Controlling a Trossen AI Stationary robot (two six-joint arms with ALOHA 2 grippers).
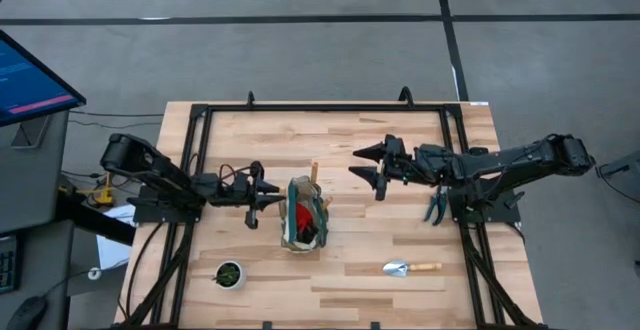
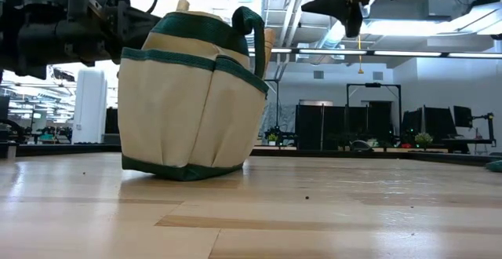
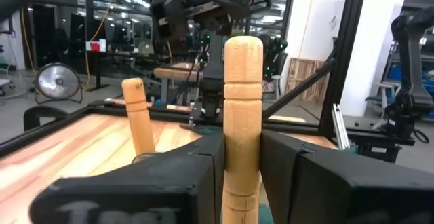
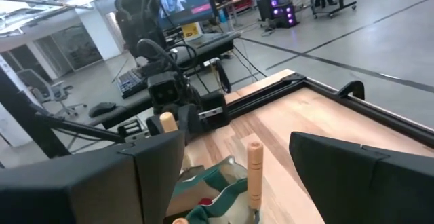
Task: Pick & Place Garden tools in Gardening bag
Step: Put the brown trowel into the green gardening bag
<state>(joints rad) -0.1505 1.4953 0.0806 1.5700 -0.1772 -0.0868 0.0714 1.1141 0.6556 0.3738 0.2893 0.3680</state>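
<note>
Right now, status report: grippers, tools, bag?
Left gripper shut on light wooden tool handle over cream, green-trimmed fabric bag. Right gripper open, empty. Silver trowel on table.

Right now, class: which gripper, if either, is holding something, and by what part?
The left gripper is shut on a garden tool's wooden handle, gripping it mid-shaft, at the gardening bag. The right gripper is open and holds nothing.

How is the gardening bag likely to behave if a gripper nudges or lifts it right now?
The gardening bag looks like soft fabric, so its walls would probably give under a push. In the low view it sits tilted, so it may tip. Wooden handles stick up out of it, so it is probably top-heavy.
</note>
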